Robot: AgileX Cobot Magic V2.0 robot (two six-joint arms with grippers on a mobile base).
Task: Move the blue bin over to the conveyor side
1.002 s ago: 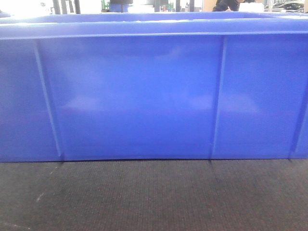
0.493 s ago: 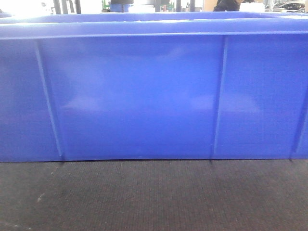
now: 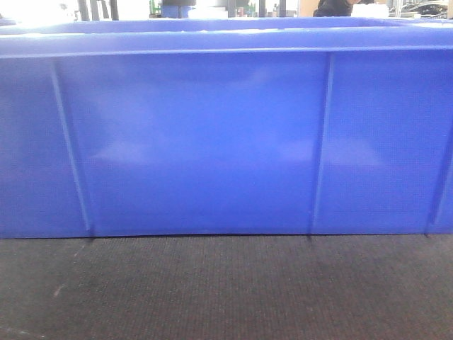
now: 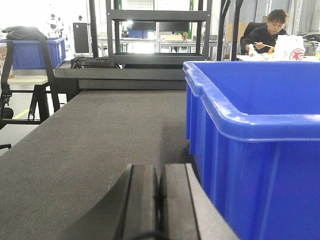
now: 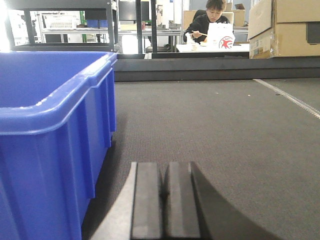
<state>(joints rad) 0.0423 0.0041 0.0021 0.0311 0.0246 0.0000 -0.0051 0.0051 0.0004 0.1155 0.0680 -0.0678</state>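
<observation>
Blue bin (image 3: 212, 142) sits upright on the conveyor (image 3: 226, 290), its long wall filling the front view. Left gripper (image 4: 159, 195) rests low just left of the bin, jaws pressed together, empty; right gripper (image 5: 164, 197) likewise clenched just right of it.

You see soft glare patches on the blue bin (image 3: 212, 142) wall; far windows are overexposed, and the near gripper fingers (image 4: 142, 200) blur.
</observation>
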